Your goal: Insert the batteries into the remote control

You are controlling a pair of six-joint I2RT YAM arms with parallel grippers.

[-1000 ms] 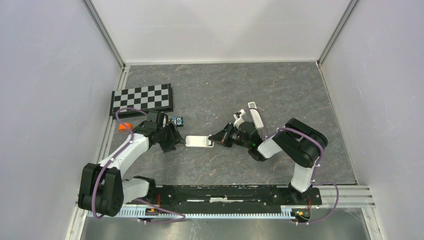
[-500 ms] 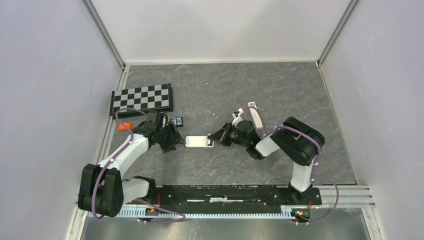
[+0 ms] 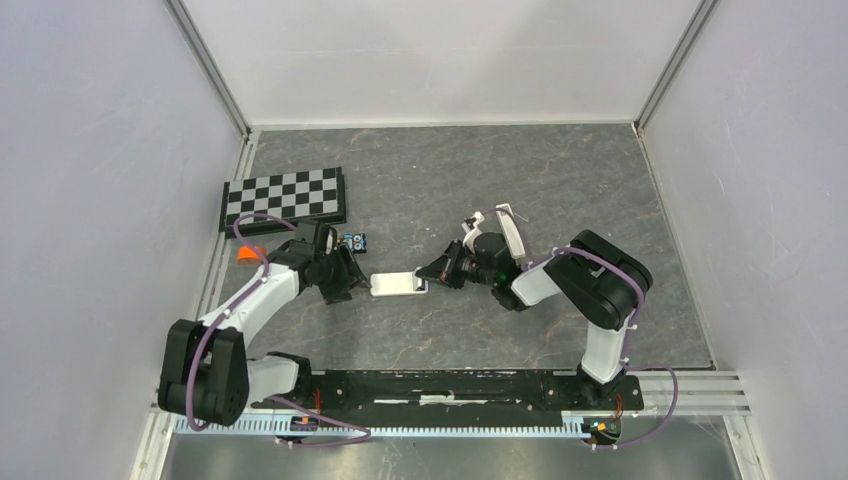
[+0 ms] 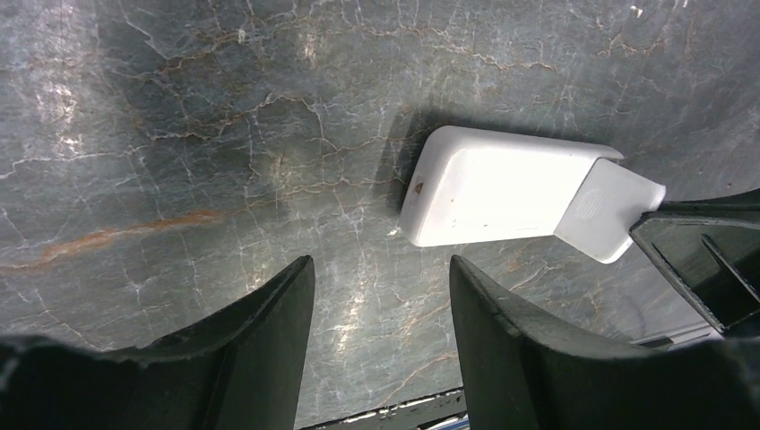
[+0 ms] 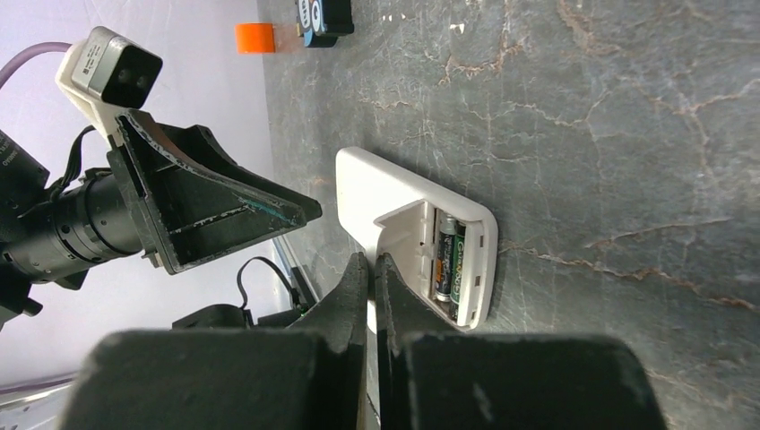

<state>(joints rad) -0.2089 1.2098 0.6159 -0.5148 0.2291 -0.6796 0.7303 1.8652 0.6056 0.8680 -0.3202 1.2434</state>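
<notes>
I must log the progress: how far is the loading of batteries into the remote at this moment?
Done: two batteries lie inside the opened remote. In hand: the right tool, closed, seems to pinch the lifted battery cover; the left tool is open beside the remote. Left, it seems: shut the cover.

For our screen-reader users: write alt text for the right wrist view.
A white remote lies back-up on a grey stone table, its cover ajar over two batteries. The right gripper, closed, points at the cover; the left gripper sits at the left.
</notes>
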